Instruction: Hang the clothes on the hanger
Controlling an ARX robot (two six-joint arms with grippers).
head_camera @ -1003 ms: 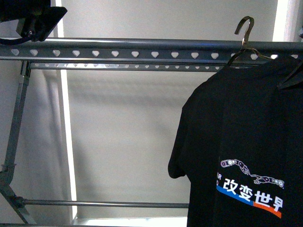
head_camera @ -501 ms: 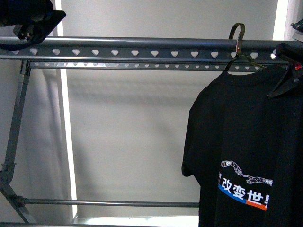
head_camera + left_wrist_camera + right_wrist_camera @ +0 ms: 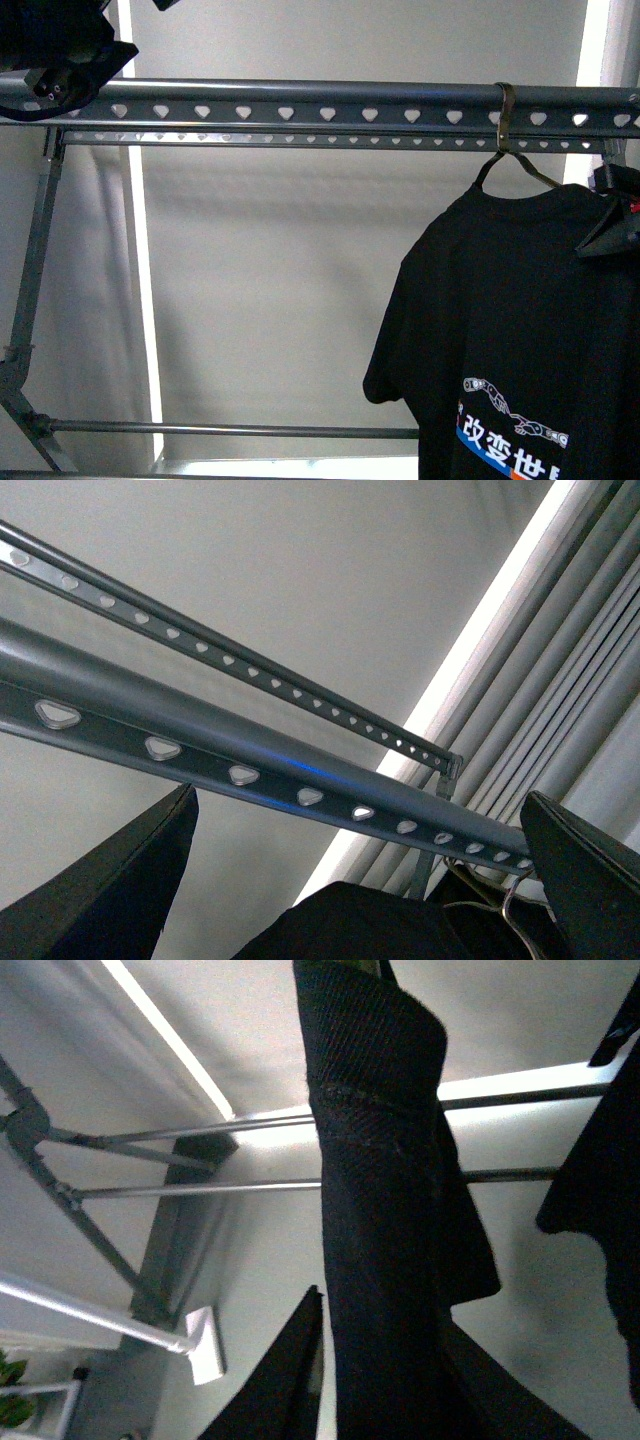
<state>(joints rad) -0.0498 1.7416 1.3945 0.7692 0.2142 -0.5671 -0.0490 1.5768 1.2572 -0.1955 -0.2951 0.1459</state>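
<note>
Toward the right end of the rail [image 3: 300, 105], the brass-coloured hook [image 3: 507, 112] sits looped over the top edge, and the black T-shirt [image 3: 500, 310] hangs below it with its printed stripe low on the chest. The right gripper [image 3: 612, 215] is at the shirt's shoulder. In its wrist view a strip of black cloth runs between its fingers [image 3: 295, 1380], so it appears clamped on the fabric. The left gripper [image 3: 75, 55] hovers by the rail's left end, well apart from the shirt. Its fingers [image 3: 140, 880] are spread wide with nothing between them.

The hanging step looks essentially done, and letting go is what remains. The next move calls for the right jaws to part and the arm to draw away cleanly, without dragging the shoulder sideways or lifting the hook off the rail.
</note>
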